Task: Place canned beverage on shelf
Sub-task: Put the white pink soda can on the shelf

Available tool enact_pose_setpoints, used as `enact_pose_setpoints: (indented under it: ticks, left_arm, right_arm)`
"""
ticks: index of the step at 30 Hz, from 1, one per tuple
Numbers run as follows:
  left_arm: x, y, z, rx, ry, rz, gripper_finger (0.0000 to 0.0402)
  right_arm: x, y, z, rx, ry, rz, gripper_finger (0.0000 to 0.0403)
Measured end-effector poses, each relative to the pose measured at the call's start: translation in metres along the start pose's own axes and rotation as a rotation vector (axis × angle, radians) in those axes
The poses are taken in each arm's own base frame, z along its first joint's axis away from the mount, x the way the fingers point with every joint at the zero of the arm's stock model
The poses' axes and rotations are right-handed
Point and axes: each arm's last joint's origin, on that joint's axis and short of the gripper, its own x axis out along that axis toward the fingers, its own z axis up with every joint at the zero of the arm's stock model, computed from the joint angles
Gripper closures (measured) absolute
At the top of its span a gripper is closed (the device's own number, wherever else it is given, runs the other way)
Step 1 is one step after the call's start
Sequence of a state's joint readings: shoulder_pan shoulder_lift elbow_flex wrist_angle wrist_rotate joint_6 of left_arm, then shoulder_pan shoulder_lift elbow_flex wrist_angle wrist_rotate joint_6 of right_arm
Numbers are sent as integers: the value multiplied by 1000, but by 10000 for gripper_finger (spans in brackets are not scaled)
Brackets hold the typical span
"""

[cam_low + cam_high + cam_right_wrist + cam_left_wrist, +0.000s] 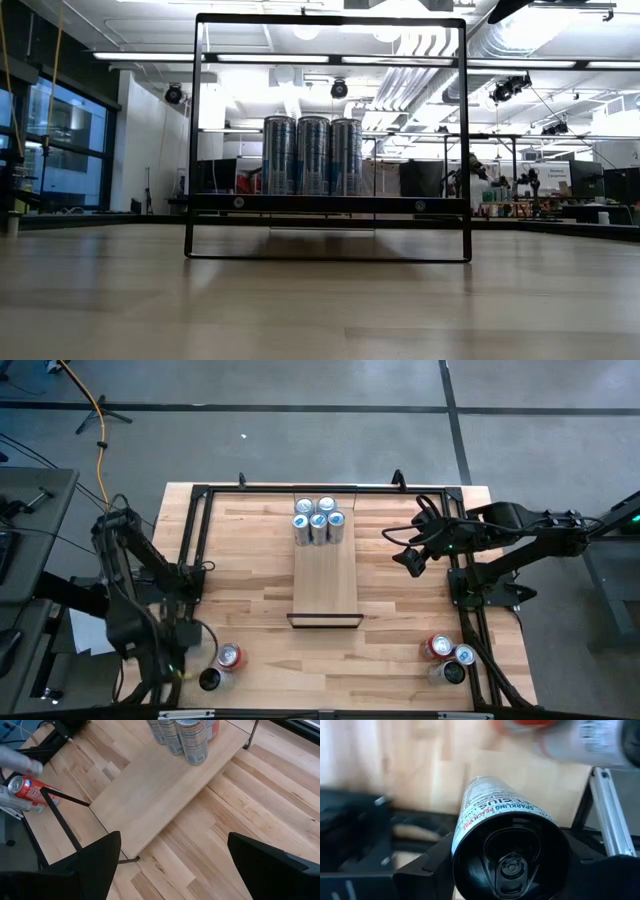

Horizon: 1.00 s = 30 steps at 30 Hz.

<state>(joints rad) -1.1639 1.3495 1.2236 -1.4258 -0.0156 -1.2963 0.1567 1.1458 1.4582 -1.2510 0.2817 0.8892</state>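
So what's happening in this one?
The robot is stocking cans on the shelf, where five cans already stand at its far end. The left tool is at the table's near left corner, around a black-topped can, with a red can beside it. The right tool hangs open to the right of the shelf, holding nothing. Three more cans wait at the near right corner.
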Motion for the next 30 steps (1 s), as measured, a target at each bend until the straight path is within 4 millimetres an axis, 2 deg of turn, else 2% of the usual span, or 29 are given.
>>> enact_pose_setpoints:
  ticks: [5, 11, 18, 23, 30]
  left_arm:
    - [-26, 46, -3, -172, -61, 22, 202]
    - [-49, 87, 10, -395, -337, -75, 202]
    - [-66, 119, 35, -635, -631, -158, 202]
    - [-79, 133, 66, -721, -791, -236, 202]
    - [-91, 146, 125, -611, -992, -265, 202]
  right_arm:
    - [0, 0, 0, 0, 0, 0, 50]
    - [0, 2, 2, 14, -17, 21, 50]
    - [1, 14, 11, -61, -107, 116, 50]
    - [7, 31, 23, -202, -219, 208, 50]
    - [28, 59, 35, -472, -333, 286, 50]
